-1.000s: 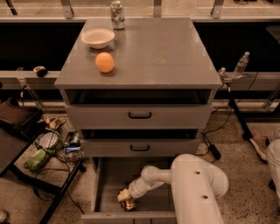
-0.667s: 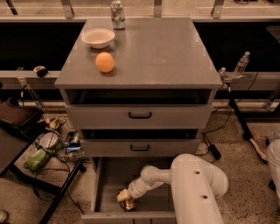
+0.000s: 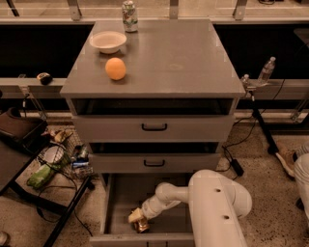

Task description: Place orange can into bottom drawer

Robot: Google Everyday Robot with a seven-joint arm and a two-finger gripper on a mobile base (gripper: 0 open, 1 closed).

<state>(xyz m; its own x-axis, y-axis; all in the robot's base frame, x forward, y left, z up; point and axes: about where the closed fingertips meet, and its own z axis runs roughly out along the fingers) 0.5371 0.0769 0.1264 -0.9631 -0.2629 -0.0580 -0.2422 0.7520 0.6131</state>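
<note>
We see the grey cabinet's tabletop [image 3: 183, 62] first, then the bottom drawer [image 3: 120, 198] pulled open below it. The white arm [image 3: 212, 202] reaches down into that drawer. On the tabletop sit a white bowl [image 3: 107, 41], a round orange fruit [image 3: 116, 68] and a green-and-white can [image 3: 129, 9]. The claw [image 3: 136, 216] is low inside the drawer, touching the orange can [image 3: 141, 225] near its front wall; we cannot tell whether it grips the can.

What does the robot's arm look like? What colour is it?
The arm is smooth, chunky and white, with rounded tube-like segments and no loose cables showing. It narrows toward the gripper, a pale cream-coloured piece down inside the bottom drawer.
</note>
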